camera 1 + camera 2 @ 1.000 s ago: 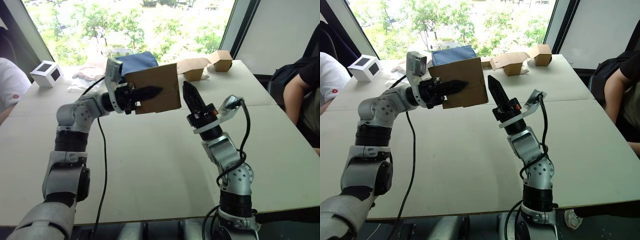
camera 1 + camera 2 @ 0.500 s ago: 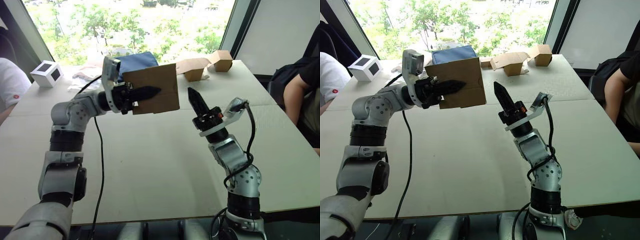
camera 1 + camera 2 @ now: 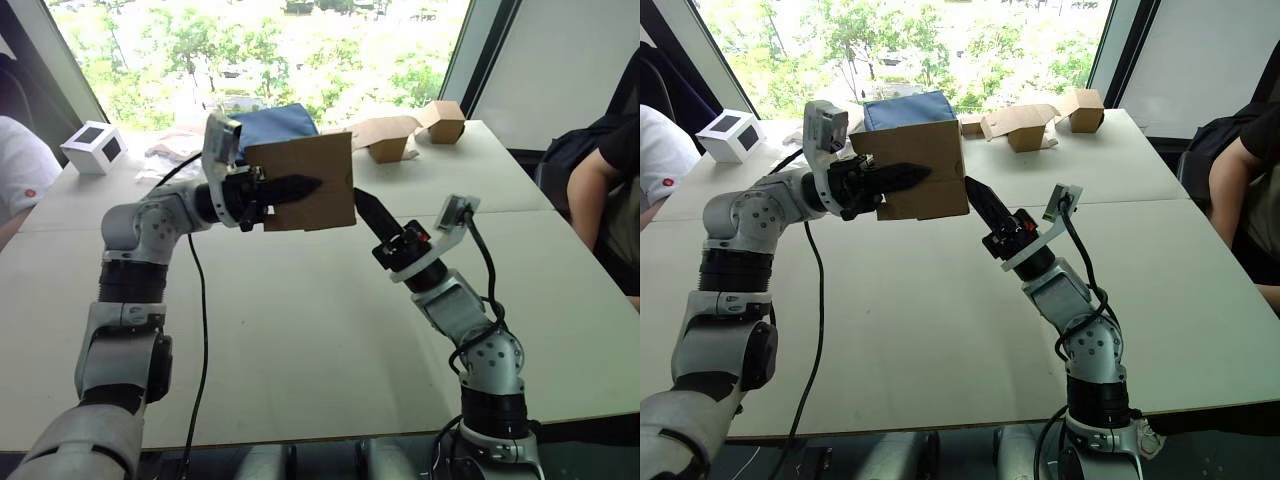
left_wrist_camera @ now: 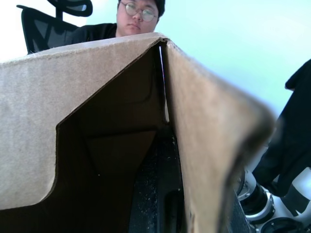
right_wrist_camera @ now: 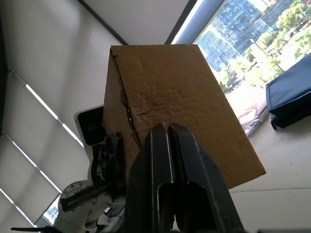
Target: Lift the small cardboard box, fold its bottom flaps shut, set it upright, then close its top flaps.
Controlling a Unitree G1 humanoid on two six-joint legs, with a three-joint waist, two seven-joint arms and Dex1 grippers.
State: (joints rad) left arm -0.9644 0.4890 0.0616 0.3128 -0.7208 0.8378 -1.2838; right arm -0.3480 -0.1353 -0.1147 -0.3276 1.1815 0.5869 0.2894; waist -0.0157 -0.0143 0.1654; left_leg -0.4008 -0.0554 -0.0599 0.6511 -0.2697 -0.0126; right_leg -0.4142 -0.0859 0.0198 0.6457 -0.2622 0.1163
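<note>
Here the table (image 3: 300, 330) is a pale, matte top in front of a large window with trees outside. At its far edge lie a white cube (image 3: 92, 146), a blue pad (image 3: 280, 124) and a brown carton (image 3: 400, 133). A seated person (image 3: 610, 170) is at the right edge; another person's sleeve (image 3: 20, 165) is at the left.

The box (image 3: 305, 182) is plain brown, unprinted, roughly cubic, with light creases. It hangs in the air above the table's far half, well clear of the surface. One broad flat face is turned toward the camera; the open end with its flaps (image 4: 112, 131) faces the left wrist.

The left gripper (image 3: 290, 186) is clamped on the box wall, one finger lying across the outer face. The right gripper (image 3: 975, 196) has its fingers pressed together, tip at the middle of the box's right edge.
</note>
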